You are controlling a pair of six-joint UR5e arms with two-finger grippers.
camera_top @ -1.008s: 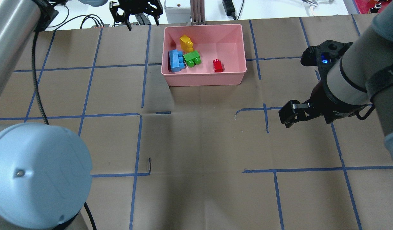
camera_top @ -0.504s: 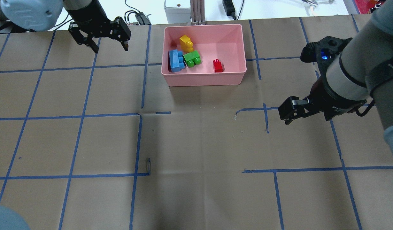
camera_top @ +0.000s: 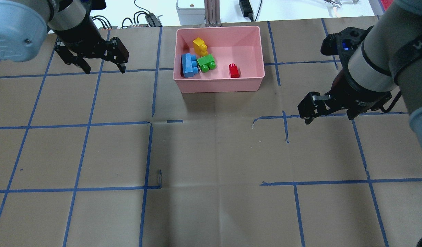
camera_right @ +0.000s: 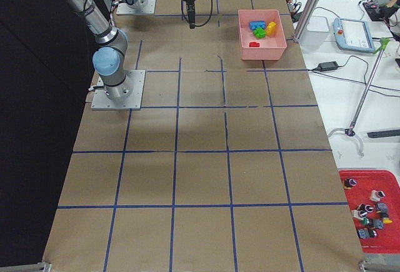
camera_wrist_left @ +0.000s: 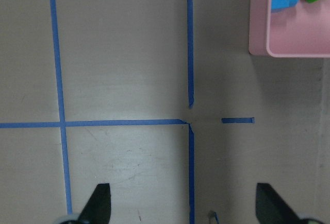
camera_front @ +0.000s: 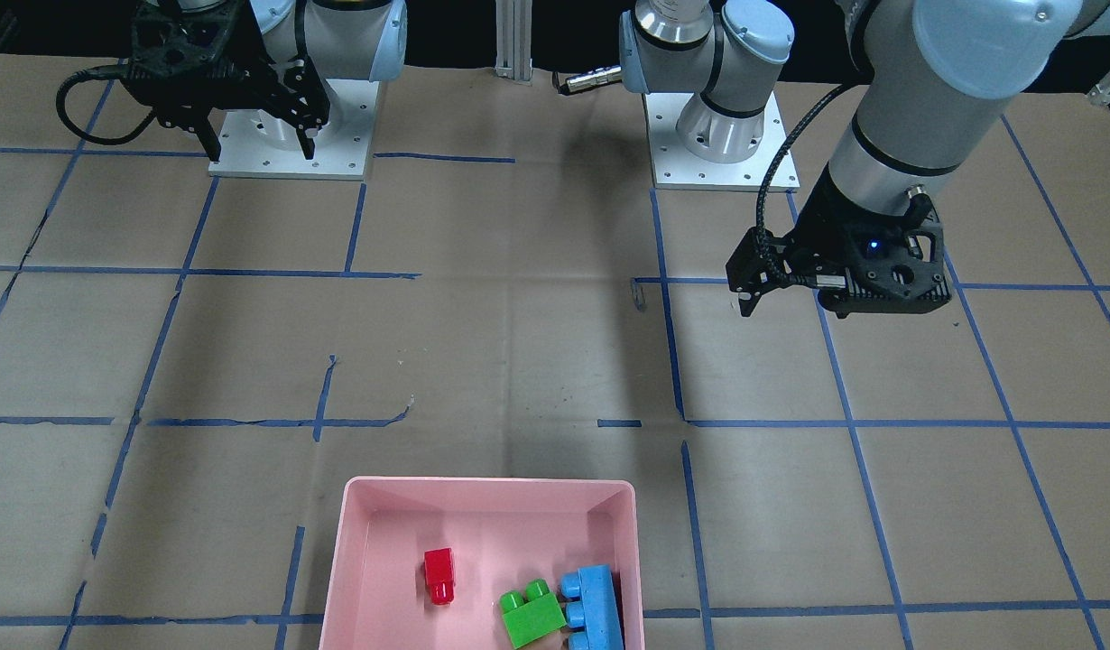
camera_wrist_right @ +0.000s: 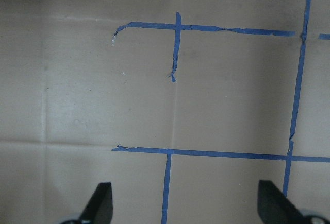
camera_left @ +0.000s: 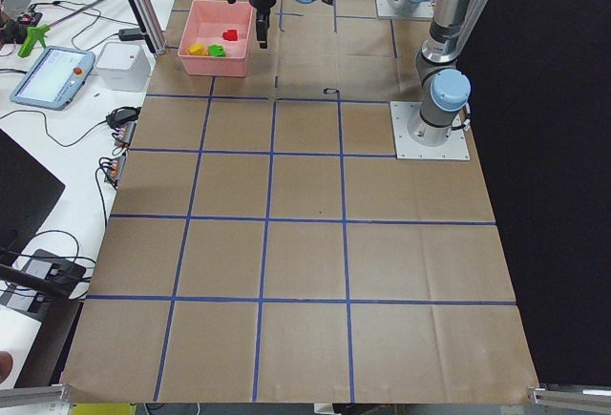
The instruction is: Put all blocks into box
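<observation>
The pink box (camera_top: 255,41) stands at the table's far middle and holds all the blocks: yellow (camera_top: 200,46), light blue (camera_top: 188,65), green (camera_top: 206,63) and red (camera_top: 234,70). The front-facing view shows the box (camera_front: 483,487) with red (camera_front: 439,573), green (camera_front: 530,616) and light blue (camera_front: 595,603); yellow is cut off there. My left gripper (camera_top: 105,70) is open and empty, left of the box; its wrist view (camera_wrist_left: 184,203) shows the box corner (camera_wrist_left: 258,44). My right gripper (camera_top: 329,118) is open and empty, nearer than the box and to its right, over bare paper (camera_wrist_right: 185,203).
Brown paper with a blue tape grid (camera_top: 149,151) covers the table. A grey device (camera_top: 190,8), a metal post (camera_top: 212,12) and cables lie past the far edge. The arm bases (camera_front: 717,135) stand at the robot's side.
My left arm has swung out of the near left; its gripper has moved from the far edge toward me, left of the box. My right gripper has shifted slightly farther away. The blocks have not moved.
</observation>
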